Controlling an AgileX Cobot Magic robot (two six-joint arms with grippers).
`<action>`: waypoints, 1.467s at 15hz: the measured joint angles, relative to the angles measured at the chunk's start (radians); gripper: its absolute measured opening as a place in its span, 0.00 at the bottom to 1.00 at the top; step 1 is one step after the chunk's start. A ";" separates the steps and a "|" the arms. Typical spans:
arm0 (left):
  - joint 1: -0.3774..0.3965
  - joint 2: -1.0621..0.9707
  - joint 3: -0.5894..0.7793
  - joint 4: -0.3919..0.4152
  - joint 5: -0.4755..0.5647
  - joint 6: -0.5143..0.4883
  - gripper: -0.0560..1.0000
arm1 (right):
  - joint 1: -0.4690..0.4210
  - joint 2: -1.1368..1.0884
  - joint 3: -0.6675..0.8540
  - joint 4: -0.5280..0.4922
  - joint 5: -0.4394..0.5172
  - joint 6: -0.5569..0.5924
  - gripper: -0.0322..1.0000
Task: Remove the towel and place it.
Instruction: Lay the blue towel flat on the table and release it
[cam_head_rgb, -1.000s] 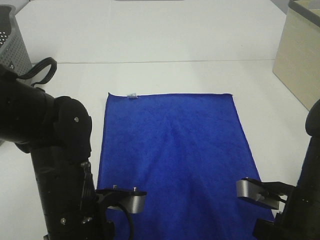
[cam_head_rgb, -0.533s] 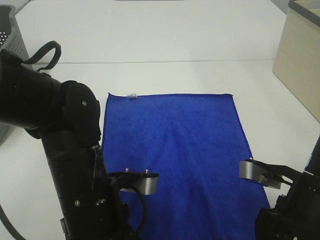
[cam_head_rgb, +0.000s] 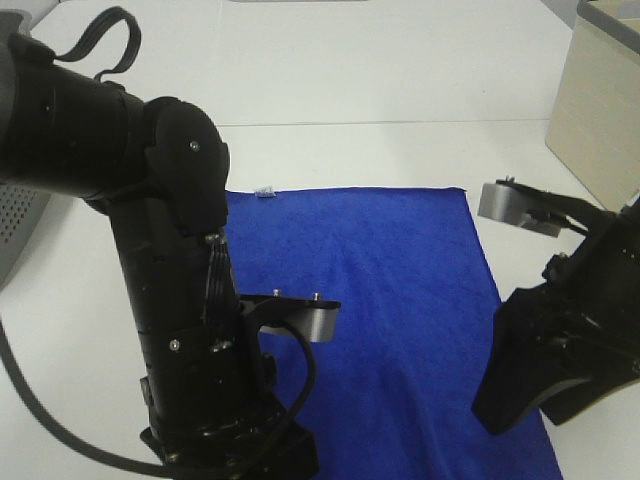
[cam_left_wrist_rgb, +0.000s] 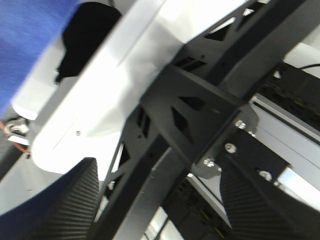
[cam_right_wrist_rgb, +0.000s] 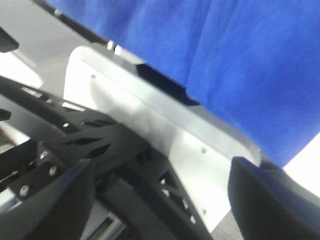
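Towel (cam_head_rgb: 400, 300) flat on table (cam_head_rgb: 400, 150); left gripper (cam_left_wrist_rgb: 160, 170) and right gripper (cam_right_wrist_rgb: 160, 175) just lifted clear of its near edge, jaws spread and empty, so placement looks done.

Towel (cam_head_rgb: 390, 290): plush blue cloth, matt, soft nap with faint creases. Small white tag (cam_head_rgb: 265, 190) at its upper-left corner, material too small to tell. Table (cam_head_rgb: 350, 70): white, smooth, matt. Arm housing (cam_head_rgb: 160, 200): black plastic, smooth, slight sheen. Grey plates (cam_head_rgb: 312, 318) on both arms: satin metal, screw heads showing. Basket (cam_head_rgb: 15, 225) at left edge: grey perforated plastic. Box (cam_head_rgb: 600, 110) upper right: pale wood-grain finish, matt. Left gripper (cam_left_wrist_rgb: 160, 170) fingers (cam_left_wrist_rgb: 65, 200): dark, smooth plastic look. Frame struts (cam_left_wrist_rgb: 200, 100): matt black, bright bolts.
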 joint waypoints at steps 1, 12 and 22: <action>0.000 0.000 -0.022 0.030 0.001 -0.011 0.67 | 0.000 -0.004 -0.032 -0.030 -0.003 0.029 0.74; 0.425 -0.040 -0.260 0.222 -0.086 -0.040 0.67 | -0.382 0.022 -0.271 0.064 -0.080 -0.044 0.74; 0.663 0.097 -0.381 0.091 -0.267 0.020 0.67 | -0.382 0.502 -0.818 0.083 -0.013 -0.124 0.74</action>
